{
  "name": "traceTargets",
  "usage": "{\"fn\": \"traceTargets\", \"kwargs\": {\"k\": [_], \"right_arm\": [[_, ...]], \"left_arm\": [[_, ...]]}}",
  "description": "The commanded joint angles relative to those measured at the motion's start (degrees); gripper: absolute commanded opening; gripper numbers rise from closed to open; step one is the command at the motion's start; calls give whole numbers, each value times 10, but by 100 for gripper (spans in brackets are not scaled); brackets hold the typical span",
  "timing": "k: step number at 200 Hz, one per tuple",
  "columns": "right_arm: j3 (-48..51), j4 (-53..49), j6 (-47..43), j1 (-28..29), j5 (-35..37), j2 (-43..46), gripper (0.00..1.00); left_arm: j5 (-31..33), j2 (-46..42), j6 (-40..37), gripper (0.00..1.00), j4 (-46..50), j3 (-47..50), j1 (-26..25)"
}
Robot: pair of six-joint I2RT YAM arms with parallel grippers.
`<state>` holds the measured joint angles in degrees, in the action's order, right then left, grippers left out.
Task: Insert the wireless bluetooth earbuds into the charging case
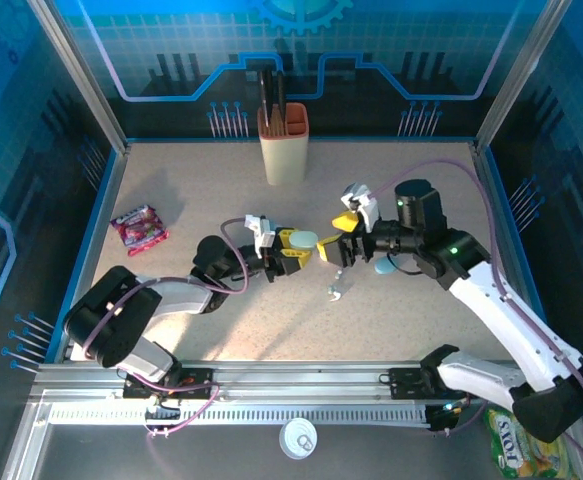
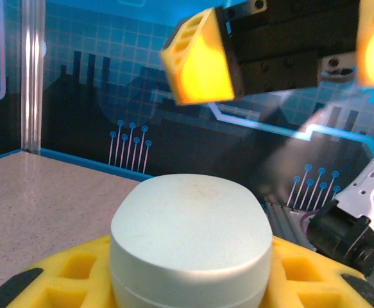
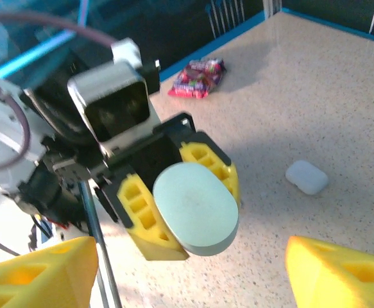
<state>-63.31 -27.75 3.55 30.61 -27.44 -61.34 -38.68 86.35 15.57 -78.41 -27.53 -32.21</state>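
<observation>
Up off the table point(image 1: 191, 180), the left gripper point(image 1: 293, 250) clamps its jaws on the pale charging case point(image 2: 190, 237), seemingly steadying it for the right gripper point(image 1: 339, 238), jaws apart. Tiny earbuds point(image 1: 336, 290) lie loose just nearer.

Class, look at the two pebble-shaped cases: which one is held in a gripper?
The pale teal case, clamped between the left gripper's yellow fingers; the white case lies loose on the table, untouched.

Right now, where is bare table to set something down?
Free: far right corner, between the cup and the right wall; far left, between cup and candy packet. Crowded: centre, where left gripper, holding the case, meets right gripper.
</observation>
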Motion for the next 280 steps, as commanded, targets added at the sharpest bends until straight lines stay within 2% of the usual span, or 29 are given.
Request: {"fn": "traceTargets", "kwargs": {"k": [1, 92, 168, 185, 229, 280], "right_arm": [[-23, -50, -79, 27, 53, -26, 79], [0, 52, 8, 20, 105, -44, 78], [-18, 39, 34, 8, 128, -57, 77], [-11, 51, 35, 6, 125, -39, 77], [37, 95, 76, -22, 64, 26, 78], [101, 43, 153, -45, 159, 63, 77]], "left_arm": [[-33, -19, 25, 28, -19, 6, 1], [-68, -20, 2, 27, -19, 11, 1], [-96, -33, -18, 28, -19, 19, 1], [-93, -31, -26, 28, -19, 20, 1], [-76, -18, -37, 28, -20, 16, 5], [-50, -24, -39, 28, -19, 28, 31]]}}
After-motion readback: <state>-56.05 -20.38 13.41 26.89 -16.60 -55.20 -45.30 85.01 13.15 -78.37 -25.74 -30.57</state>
